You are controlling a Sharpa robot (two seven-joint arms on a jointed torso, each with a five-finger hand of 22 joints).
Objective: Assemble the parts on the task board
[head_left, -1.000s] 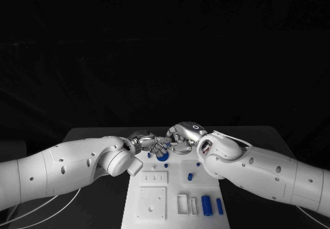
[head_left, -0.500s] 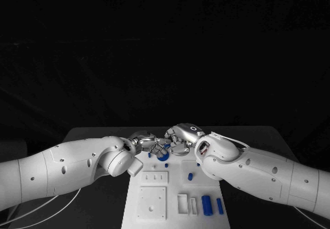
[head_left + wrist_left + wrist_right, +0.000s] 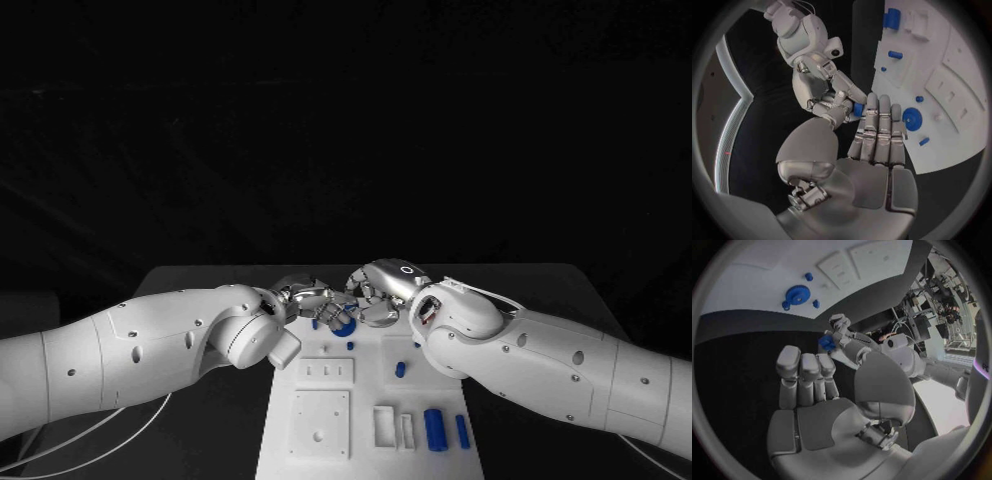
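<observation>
Both hands meet above the board (image 3: 361, 420), likely passing a part: the right hand touches a small blue piece (image 3: 826, 343), grip unclear, and the left hand's fingers reach it, still closing.

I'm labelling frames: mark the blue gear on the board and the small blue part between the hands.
blue gear (image 3: 796, 294), right wrist view, its toothed face.
small blue part (image 3: 826, 343), right wrist view, its visible side.

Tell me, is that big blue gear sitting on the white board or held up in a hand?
On the board: the blue gear lies flat on the task board, no fingers round it.
</observation>
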